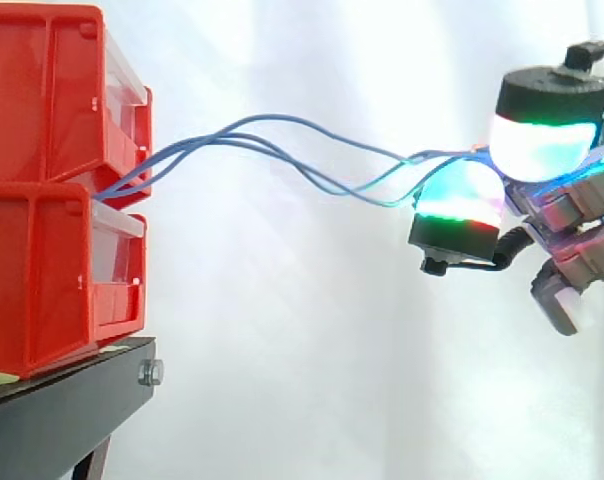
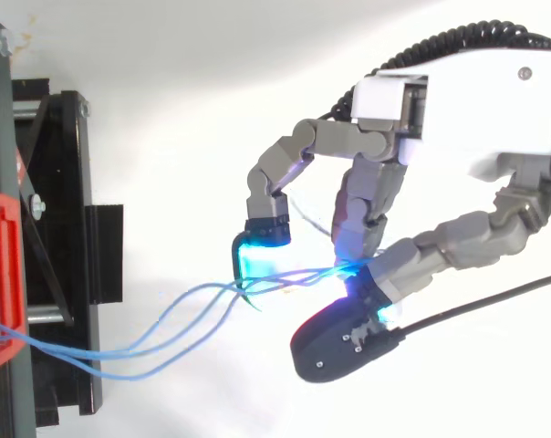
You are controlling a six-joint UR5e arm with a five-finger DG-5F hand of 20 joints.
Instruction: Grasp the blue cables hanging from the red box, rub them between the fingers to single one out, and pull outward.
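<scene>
Here the hand [image 1: 572, 215] sits at the right of the side view, well apart from the red bins [image 1: 42, 190], with its fingers curled inward and the blue cables [image 1: 282, 150] pinched between two glowing fingertips [image 1: 542, 140]. The upper pad shines white, cyan and green; the lower one, just beneath it, glows cyan with green and red bands. The cables come out of the gap between the upper and lower bin at the left. They rise in a loose arch, cross over one another about midway, and run level into the pinch, hanging free in the air before the white curtain [image 1: 312, 350]. The strands are slack enough to curve but do not droop far. From above, the same strands leave the bin at the left edge and fan slightly over the black stand [image 2: 66, 274]. They then gather into a bundle caught between a cyan-lit pad and a dark-backed finger opposite it. The bins are stacked one on the other on the stand.
</scene>
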